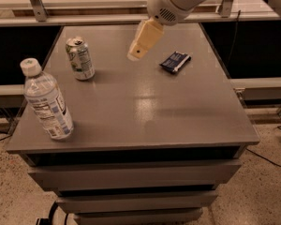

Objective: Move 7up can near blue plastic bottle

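Gripper: the gripper (pixel 138 50) hangs in the air over the far half of the worktop (pixel 145 111), at about 12 o'clock from the worktop's middle, slanting down and to the left from the arm (pixel 178 1). It touches nothing and carries nothing. Whether it is open or closed cannot be told.

7up can: the 7up can (pixel 80 58) stands upright at about 10 o'clock on the worktop, near the left edge. It lies toward 9 o'clock from the gripper and well apart from it.

Blue plastic bottle: the blue plastic bottle (pixel 48 102) stands at about 8 o'clock, close to the front left corner, leaning a little in this view. It lies toward 7 o'clock from the can, with bare worktop between them.

Other item: a dark blue packet (pixel 175 62) lies flat at about 1 o'clock, just toward 3 o'clock from the gripper, and has no part in the job.

Done so far: nothing that shows; the can is ungrasped and apart from the bottle.

Left to do: by my judgement, nearly everything, namely reaching toward 9 o'clock to the can, closing on it, carrying it toward 7 o'clock, and setting it upright beside the bottle without knocking the bottle over.
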Action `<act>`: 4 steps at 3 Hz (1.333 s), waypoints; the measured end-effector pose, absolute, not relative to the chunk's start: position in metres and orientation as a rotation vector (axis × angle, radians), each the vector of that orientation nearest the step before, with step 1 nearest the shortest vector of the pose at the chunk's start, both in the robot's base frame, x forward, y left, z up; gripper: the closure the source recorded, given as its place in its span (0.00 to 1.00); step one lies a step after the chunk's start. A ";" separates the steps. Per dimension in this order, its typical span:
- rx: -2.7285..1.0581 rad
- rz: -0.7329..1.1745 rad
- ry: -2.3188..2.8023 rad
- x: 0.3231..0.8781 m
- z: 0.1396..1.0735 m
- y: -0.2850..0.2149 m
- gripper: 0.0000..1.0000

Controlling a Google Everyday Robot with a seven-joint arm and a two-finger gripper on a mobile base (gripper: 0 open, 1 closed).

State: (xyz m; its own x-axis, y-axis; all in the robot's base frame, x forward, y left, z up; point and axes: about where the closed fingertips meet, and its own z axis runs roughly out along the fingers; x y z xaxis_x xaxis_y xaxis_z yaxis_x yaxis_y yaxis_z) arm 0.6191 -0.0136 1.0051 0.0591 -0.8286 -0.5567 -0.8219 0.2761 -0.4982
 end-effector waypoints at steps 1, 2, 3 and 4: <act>-1.513 0.096 1.709 0.633 0.986 0.034 0.00; -1.527 0.204 1.683 0.634 0.972 0.080 0.00; -1.521 0.340 1.674 0.635 0.955 0.123 0.00; -1.521 0.340 1.674 0.635 0.955 0.123 0.00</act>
